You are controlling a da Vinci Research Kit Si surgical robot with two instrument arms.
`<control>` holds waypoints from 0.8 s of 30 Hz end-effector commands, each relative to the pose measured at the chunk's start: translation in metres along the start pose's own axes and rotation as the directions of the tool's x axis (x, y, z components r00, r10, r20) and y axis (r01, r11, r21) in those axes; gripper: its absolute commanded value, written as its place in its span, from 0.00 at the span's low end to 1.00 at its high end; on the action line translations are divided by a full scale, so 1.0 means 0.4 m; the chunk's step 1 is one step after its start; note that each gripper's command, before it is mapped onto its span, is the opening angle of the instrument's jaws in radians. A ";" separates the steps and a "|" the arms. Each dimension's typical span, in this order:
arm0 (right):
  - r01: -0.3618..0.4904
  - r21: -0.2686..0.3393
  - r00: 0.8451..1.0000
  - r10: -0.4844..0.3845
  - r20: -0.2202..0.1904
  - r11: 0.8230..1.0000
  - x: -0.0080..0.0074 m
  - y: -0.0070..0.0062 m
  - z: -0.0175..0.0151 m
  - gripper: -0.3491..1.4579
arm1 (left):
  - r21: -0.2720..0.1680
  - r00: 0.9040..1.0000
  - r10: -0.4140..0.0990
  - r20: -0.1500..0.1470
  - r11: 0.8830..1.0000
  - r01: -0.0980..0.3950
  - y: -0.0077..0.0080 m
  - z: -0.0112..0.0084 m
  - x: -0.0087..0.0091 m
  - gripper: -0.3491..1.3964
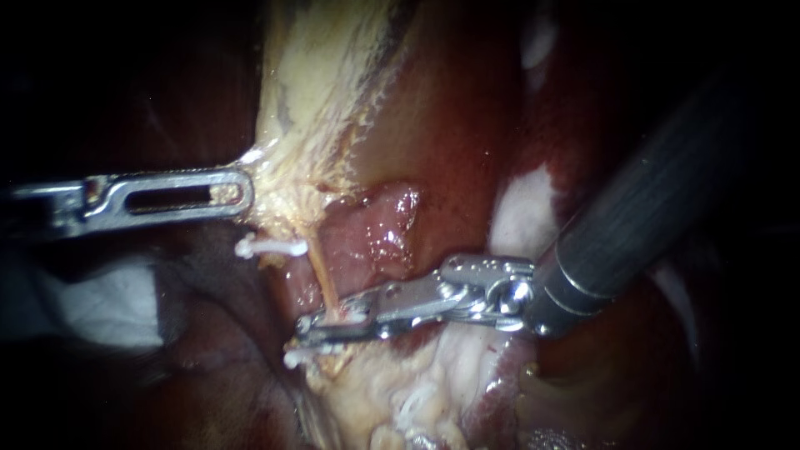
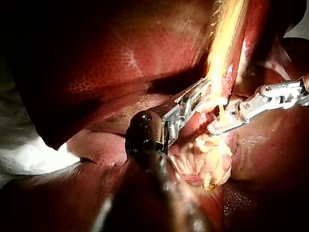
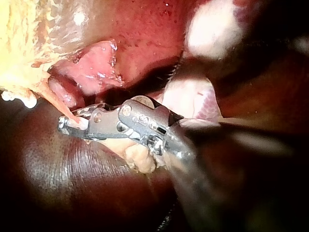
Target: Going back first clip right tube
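Observation:
A thin tan tube (image 1: 322, 271) runs down from the pale gallbladder tissue (image 1: 317, 92) across the red liver (image 1: 442, 125). My right instrument (image 1: 312, 329) comes in from the upper right. Its jaws are open by a narrow gap, and the tube and a white clip (image 1: 348, 316) lie between them. In the right wrist view the tube (image 3: 55, 101) meets the same jaws (image 3: 70, 123). My left instrument (image 1: 237, 193) enters from the left, its slotted jaws shut on the edge of the gallbladder tissue and holding it taut. The left wrist view shows both instruments (image 2: 203, 96) (image 2: 217, 126).
Another white clip (image 1: 271, 247) sits just left of the tube, and a white piece (image 1: 293, 358) lies below the right jaws. Fatty pale tissue (image 1: 392, 392) lies under the right instrument. White gauze (image 1: 108, 304) lies at the lower left.

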 end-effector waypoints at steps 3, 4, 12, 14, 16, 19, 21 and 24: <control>0.000 0.001 1.000 0.000 0.000 1.000 -0.0001 -0.0001 0.0000 0.00 | -0.001 1.000 0.000 0.000 1.000 0.000 -0.0001 0.0000 0.0001 0.00; 0.000 0.002 1.000 0.000 0.000 1.000 -0.0001 -0.0001 0.0000 0.00 | -0.001 1.000 0.000 0.000 1.000 0.000 -0.0001 0.0000 0.0001 0.00; 0.092 -0.035 0.995 -0.093 -0.039 0.995 0.0014 0.0012 0.0017 0.48 | -0.002 1.000 -0.001 0.001 1.000 0.001 -0.0005 -0.0002 0.0003 0.00; 0.119 -0.053 0.991 -0.122 -0.047 0.991 0.0016 0.0019 0.0018 0.50 | -0.002 1.000 -0.001 0.002 1.000 0.001 -0.0007 -0.0003 0.0004 0.00; 0.155 -0.092 0.986 -0.160 -0.049 0.984 0.0017 0.0029 0.0016 0.52 | -0.003 1.000 -0.001 0.002 1.000 0.001 -0.0008 -0.0003 0.0004 0.00; 0.196 -0.117 0.978 -0.202 -0.047 0.974 0.0017 0.0045 0.0003 0.52 | -0.003 1.000 -0.001 0.002 1.000 0.001 -0.0009 -0.0003 0.0004 0.00; 0.205 -0.119 0.976 -0.212 -0.046 0.971 0.0016 0.0052 -0.0013 0.52 | -0.003 1.000 -0.001 0.002 1.000 0.001 -0.0009 -0.0003 0.0005 0.00; 0.219 -0.119 0.973 -0.225 -0.045 0.968 0.0017 0.0045 -0.0050 0.52 | -0.003 1.000 -0.001 0.002 1.000 0.001 -0.0009 -0.0004 0.0005 0.00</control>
